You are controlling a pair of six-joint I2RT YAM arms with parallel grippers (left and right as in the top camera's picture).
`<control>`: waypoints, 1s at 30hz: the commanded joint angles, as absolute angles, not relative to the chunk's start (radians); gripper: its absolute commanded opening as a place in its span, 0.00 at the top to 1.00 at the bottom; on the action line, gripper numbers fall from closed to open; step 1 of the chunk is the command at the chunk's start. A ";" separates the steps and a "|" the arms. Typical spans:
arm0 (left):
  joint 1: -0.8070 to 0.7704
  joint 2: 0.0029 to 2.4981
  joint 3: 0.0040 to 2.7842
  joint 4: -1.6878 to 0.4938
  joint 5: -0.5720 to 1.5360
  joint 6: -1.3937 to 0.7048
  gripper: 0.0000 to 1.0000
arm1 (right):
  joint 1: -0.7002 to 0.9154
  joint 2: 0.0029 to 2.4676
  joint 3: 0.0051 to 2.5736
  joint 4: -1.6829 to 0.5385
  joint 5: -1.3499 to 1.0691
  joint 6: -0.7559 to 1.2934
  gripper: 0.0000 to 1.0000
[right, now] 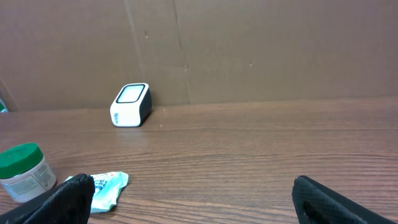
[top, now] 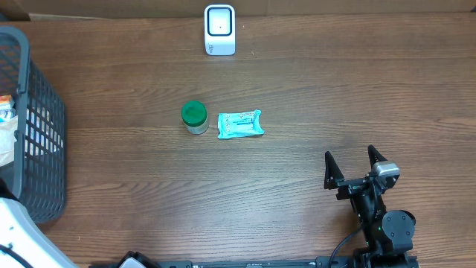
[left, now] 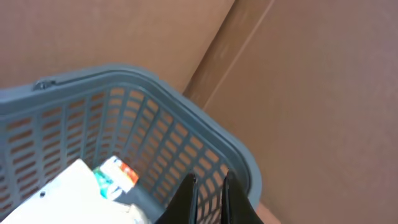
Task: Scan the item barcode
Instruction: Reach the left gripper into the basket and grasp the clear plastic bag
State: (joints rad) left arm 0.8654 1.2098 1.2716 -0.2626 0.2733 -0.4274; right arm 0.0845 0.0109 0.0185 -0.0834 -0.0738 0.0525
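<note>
While your left pincer (left: 209, 177) hangs closed over the basket (left: 186, 104) and your right pincer (top: 349, 153) stands wide, no item seems held: grasp the packet (top: 239, 124), then face the scanner (top: 219, 30)

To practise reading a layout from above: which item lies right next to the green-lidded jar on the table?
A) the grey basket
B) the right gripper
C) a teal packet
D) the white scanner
C: in the overhead view the teal packet lies beside the green-lidded jar, while the scanner stands farther back.
</note>
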 commanded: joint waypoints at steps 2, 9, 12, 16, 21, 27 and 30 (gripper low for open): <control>0.865 1.236 1.279 -0.416 0.147 -0.426 0.96 | 0.077 0.003 0.008 -0.080 -0.071 0.056 0.00; 0.865 1.389 1.279 -0.488 0.144 -0.268 0.31 | 0.077 0.003 0.008 -0.080 -0.072 0.057 0.00; 0.865 1.476 1.303 -0.416 0.269 -0.176 0.40 | 0.077 0.003 0.008 -0.080 -0.072 0.057 0.00; 0.864 1.619 1.537 -0.595 0.318 -0.178 0.42 | 0.077 0.003 0.008 -0.080 -0.071 0.057 0.00; 0.863 1.837 1.942 -0.947 0.275 -0.119 0.30 | 0.077 0.003 0.008 -0.080 -0.072 0.057 0.00; 0.862 2.023 2.122 -1.171 0.118 -0.093 0.10 | 0.077 0.003 0.008 -0.080 -0.072 0.057 0.00; 0.862 2.098 2.122 -1.189 0.116 -0.093 0.01 | 0.077 0.003 0.008 -0.080 -0.072 0.057 0.00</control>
